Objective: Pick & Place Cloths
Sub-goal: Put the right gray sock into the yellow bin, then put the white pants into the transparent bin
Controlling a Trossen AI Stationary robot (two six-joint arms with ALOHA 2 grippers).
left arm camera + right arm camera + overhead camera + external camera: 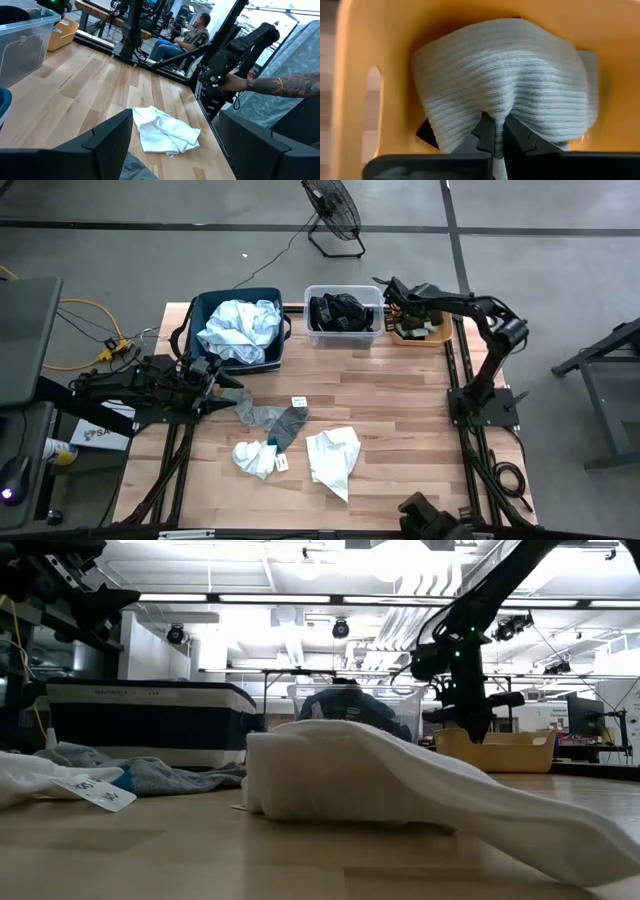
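Right claw (pixel 495 131) is clamped on a grey sock (pixel 505 75), already down inside the orange tub (pixel 357 90); left claw (pixel 205 375) stands apart.

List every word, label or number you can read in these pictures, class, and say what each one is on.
None can be read.
Navy bin: pale lettering on its rim band, too blurred.
White tag by the grey sock: print too small.
White tags and on the table: too small.
White item with dark marks beside the table: unreadable.
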